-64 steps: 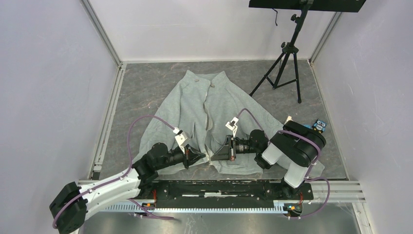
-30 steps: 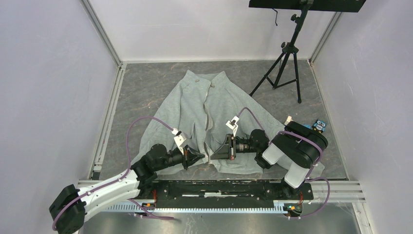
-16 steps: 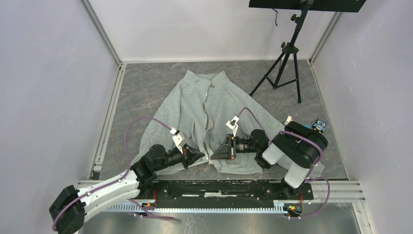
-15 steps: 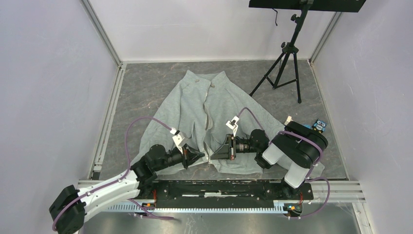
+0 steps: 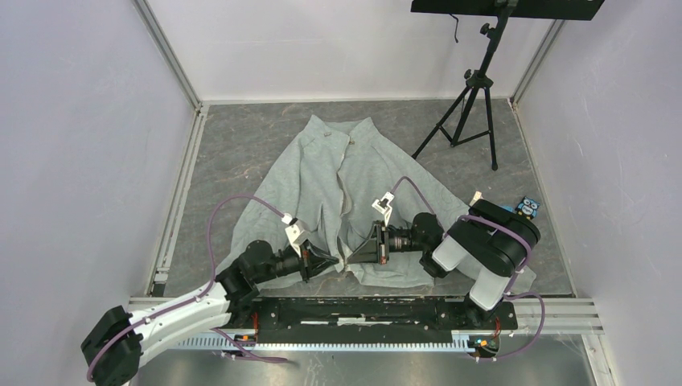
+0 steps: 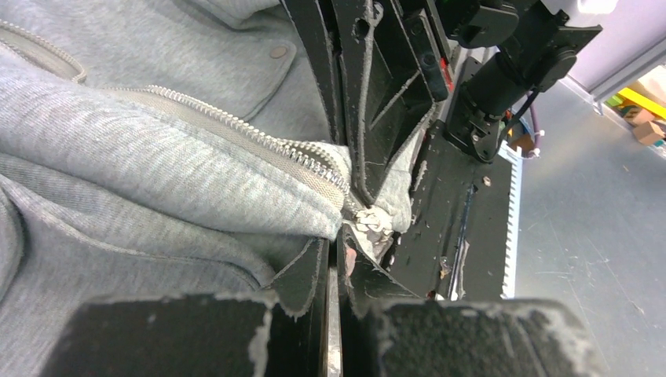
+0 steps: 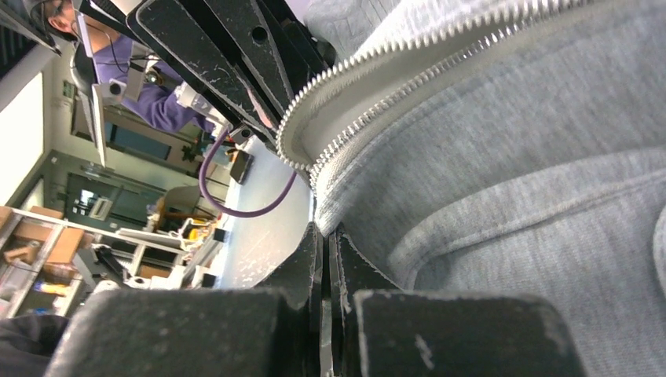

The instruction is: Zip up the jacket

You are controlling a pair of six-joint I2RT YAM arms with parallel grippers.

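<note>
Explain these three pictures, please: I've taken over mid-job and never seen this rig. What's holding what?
Two robot arms are bolted at the near edge of the table. The wide picture looks down from above and behind them. The other two come from a camera on each wrist, so the black wedges low in those are that arm's own fingers. A grey jacket lies flat, its zipper looking undone. The left gripper and right gripper meet at the bottom hem, each apparently shut on the fabric beside the zipper's lower end. A tripod stands far right.
</note>
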